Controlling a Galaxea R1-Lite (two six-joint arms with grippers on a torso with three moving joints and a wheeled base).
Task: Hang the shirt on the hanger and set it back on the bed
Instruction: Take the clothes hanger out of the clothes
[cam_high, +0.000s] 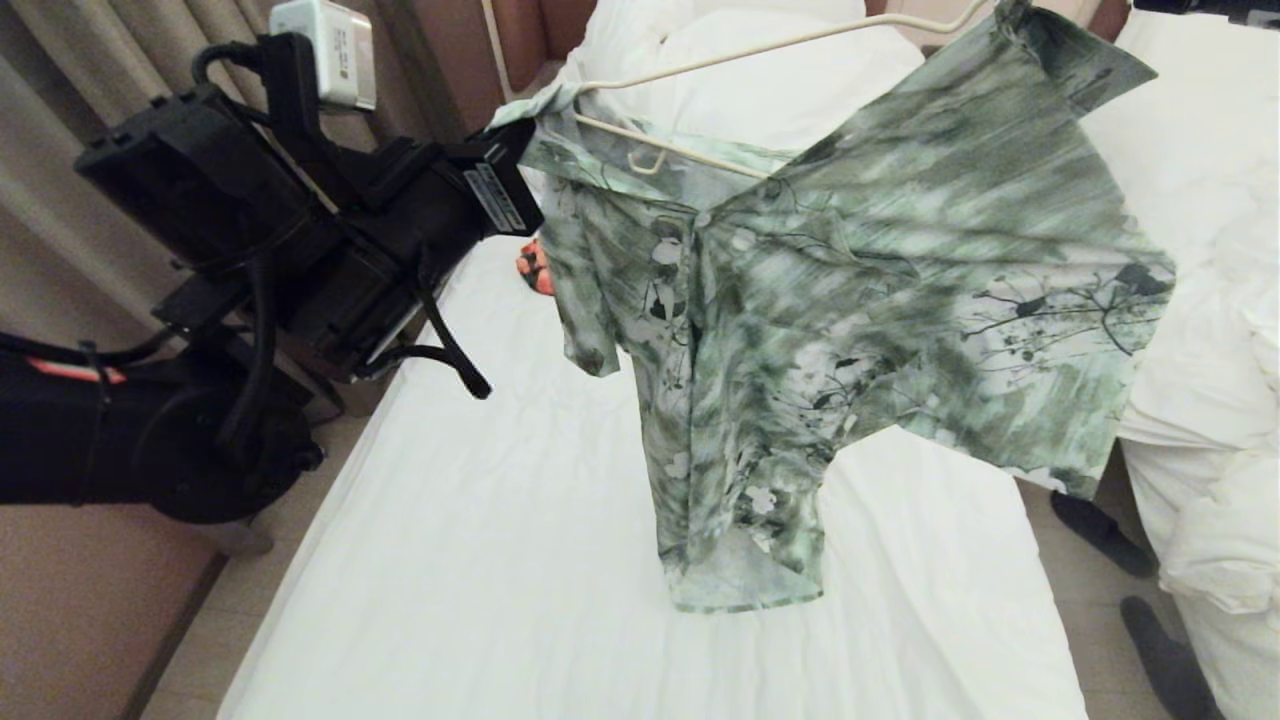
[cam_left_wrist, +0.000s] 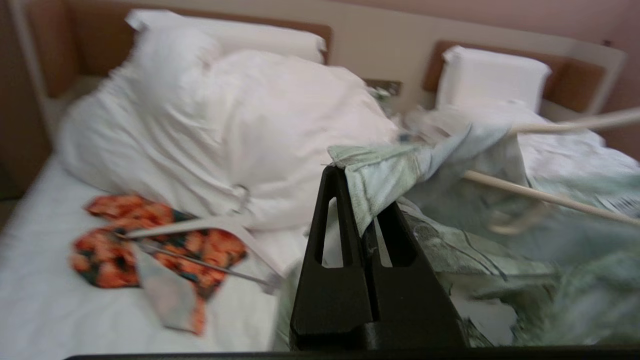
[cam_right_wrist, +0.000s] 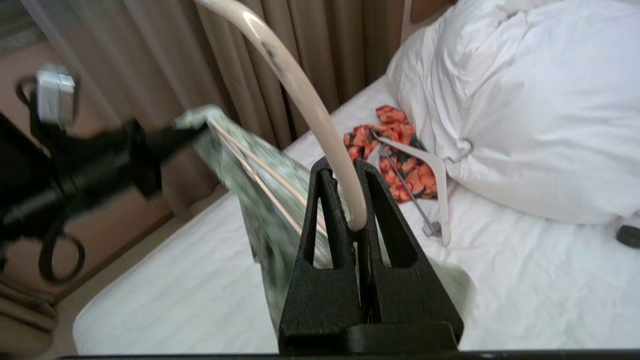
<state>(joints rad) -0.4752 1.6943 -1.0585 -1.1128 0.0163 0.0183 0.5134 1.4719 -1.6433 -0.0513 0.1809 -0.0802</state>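
Currently the green-and-white shirt (cam_high: 860, 300) hangs in the air above the bed (cam_high: 520, 520), draped on the cream hanger (cam_high: 700, 60). Left gripper (cam_left_wrist: 357, 200) fingers are clamped on the shirt's shoulder edge; right gripper (cam_right_wrist: 350, 220) fingers are clamped on the hanger (an orange-red floral garment (cam_right_wrist: 395, 150) lies near the pillows (cam_right_wrist: 525, 100)).
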